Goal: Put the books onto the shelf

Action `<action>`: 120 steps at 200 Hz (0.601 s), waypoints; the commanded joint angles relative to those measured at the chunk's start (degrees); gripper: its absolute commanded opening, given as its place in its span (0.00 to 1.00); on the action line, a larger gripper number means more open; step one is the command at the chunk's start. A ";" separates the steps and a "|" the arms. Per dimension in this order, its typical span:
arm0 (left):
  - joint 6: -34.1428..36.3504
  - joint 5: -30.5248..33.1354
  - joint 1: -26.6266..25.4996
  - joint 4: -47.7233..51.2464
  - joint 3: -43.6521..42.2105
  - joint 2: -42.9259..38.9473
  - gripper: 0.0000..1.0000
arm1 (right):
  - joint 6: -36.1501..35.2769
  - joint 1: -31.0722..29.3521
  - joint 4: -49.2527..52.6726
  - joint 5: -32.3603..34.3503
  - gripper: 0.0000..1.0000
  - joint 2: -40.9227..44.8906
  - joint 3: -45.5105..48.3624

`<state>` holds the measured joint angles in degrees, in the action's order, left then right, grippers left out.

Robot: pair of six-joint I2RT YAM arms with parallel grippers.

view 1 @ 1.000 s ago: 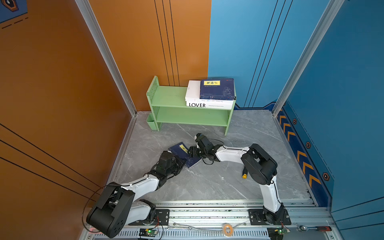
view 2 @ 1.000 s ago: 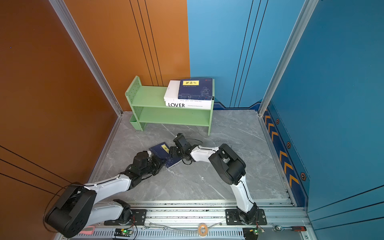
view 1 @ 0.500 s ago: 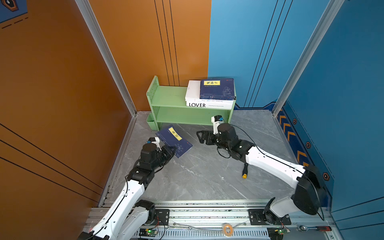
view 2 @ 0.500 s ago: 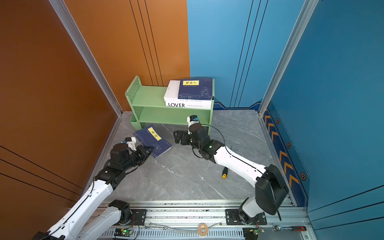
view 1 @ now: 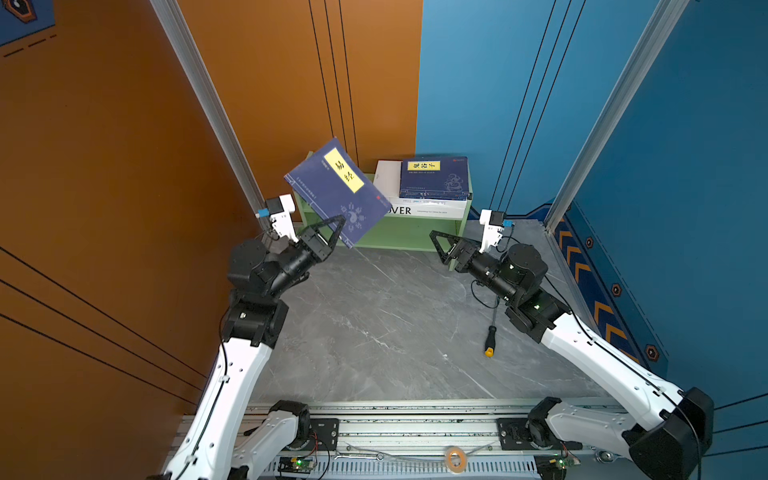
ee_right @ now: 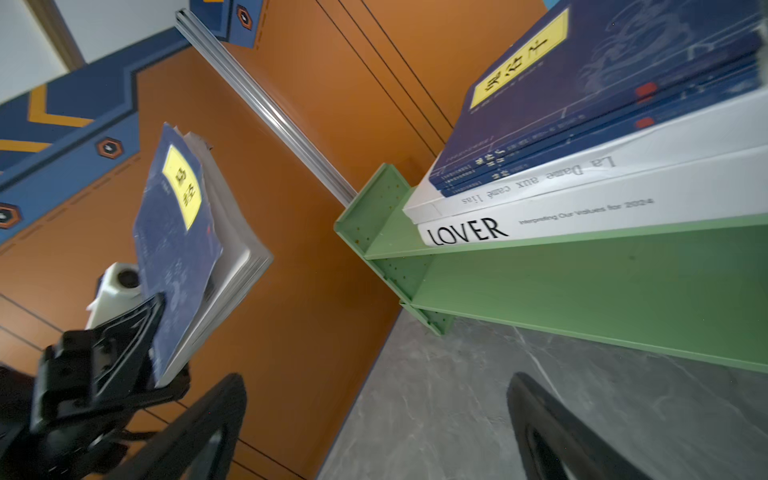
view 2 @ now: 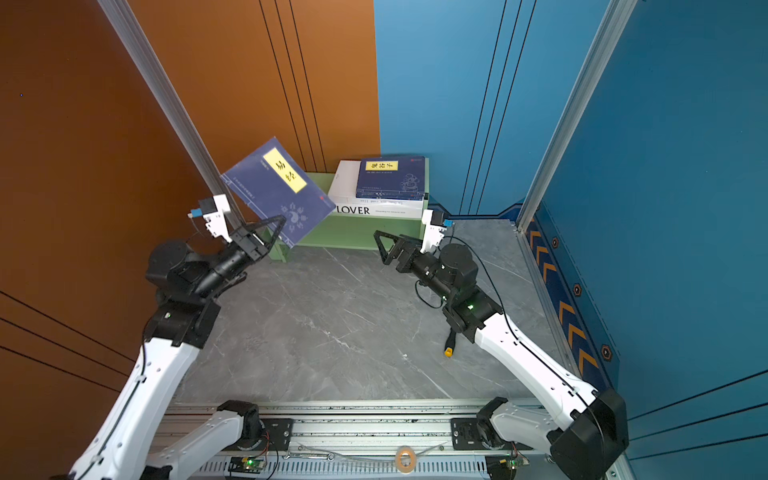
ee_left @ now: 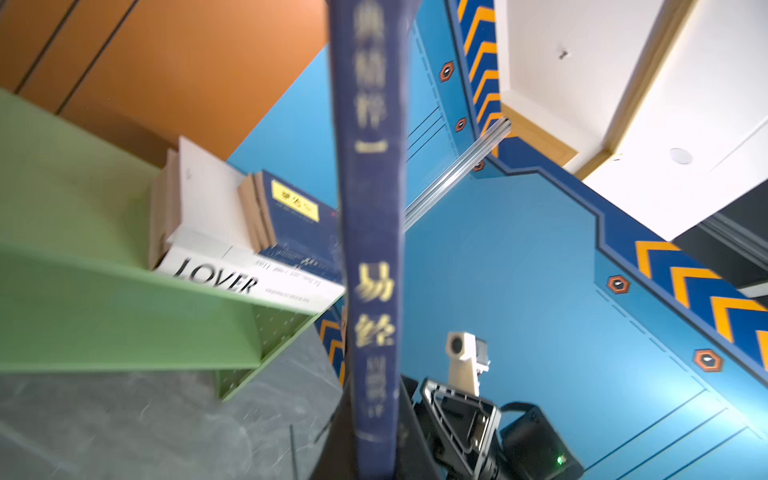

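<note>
- Left tool (view 1: 338,227): jaws clamped on the lower corner of the dark-blue book (view 1: 336,195), at the foot of its spine. In the left wrist view I see that spine edge-on, rising straight out of the grip.
- Dark-blue book, attitude: lifted clear of the table (view 1: 374,332), with the cover and its yellow label turned up toward the top camera. In both top views its long axis runs diagonally from the clamped corner up toward the left.
- Dark-blue book, position: it hangs in front of the left end of the shelf (view 1: 409,233) and hides that end in both top views. The right wrist view shows open space between book and shelf, so the two are apart.
- Right tool (view 1: 438,245): jaws spread wide with nothing between them. It hovers over the table just before the right half of the shelf and is aimed at it.
- Shelf, contents: green, two tiers, set against the back walls. Its top tier carries a flat stack at the right end.
- Stack, bottom to top: the LOVER book (view 1: 419,211), a second white book (ee_right: 540,183), then thin blue volumes (view 1: 434,178) with a yellow label. The spines face forward, and the long axes of the white pair run along the tier.
- Screwdriver (view 1: 490,337): lies on the table beside the right arm.
</note>
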<state>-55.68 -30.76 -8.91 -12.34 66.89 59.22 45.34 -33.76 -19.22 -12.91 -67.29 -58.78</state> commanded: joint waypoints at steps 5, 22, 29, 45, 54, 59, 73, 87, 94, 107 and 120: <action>-5.52 -0.26 -2.90 -17.77 5.04 6.86 0.00 | 8.74 -0.46 -17.12 -7.64 1.00 -1.65 0.17; -4.65 2.57 -6.60 -20.32 8.10 10.94 0.00 | 11.50 -0.95 -22.15 -8.71 1.00 -4.23 -1.73; -4.21 3.26 -7.94 -20.85 9.44 12.55 0.00 | 11.69 -1.26 -23.14 -9.09 1.00 -5.44 -2.97; -4.28 3.87 -10.83 -22.07 12.26 15.92 0.01 | 12.04 -1.98 -22.66 -9.50 0.99 -8.13 -6.41; -4.82 4.18 -11.95 -23.50 13.16 17.60 0.01 | 12.17 -2.34 -22.86 -9.60 0.98 -9.60 -8.08; -5.31 4.46 -12.44 -24.33 13.51 18.32 0.01 | 12.54 -2.49 -22.89 -9.47 0.98 -10.40 -8.84; -6.84 5.46 -13.38 -26.35 13.81 19.92 0.00 | 13.17 -2.71 -23.87 -9.10 0.96 -12.23 -10.49; -8.33 6.44 -14.17 -28.97 13.38 21.13 0.00 | 13.61 -2.90 -24.67 -7.63 0.93 -13.53 -11.71; -8.93 7.08 -14.53 -30.01 13.12 21.56 0.00 | 13.66 -3.05 -24.89 -6.11 0.90 -14.17 -12.17; -9.60 8.03 -15.07 -30.92 12.92 22.13 0.00 | 14.10 -3.23 -25.52 -4.54 0.85 -15.58 -13.40; -10.42 8.65 -15.60 -32.00 12.83 22.68 0.00 | 14.82 -3.41 -27.14 -3.74 0.76 -17.06 -14.52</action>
<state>-64.03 -25.12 -23.66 -36.64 78.15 81.54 58.33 -36.73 -41.50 -19.33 -82.37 -70.06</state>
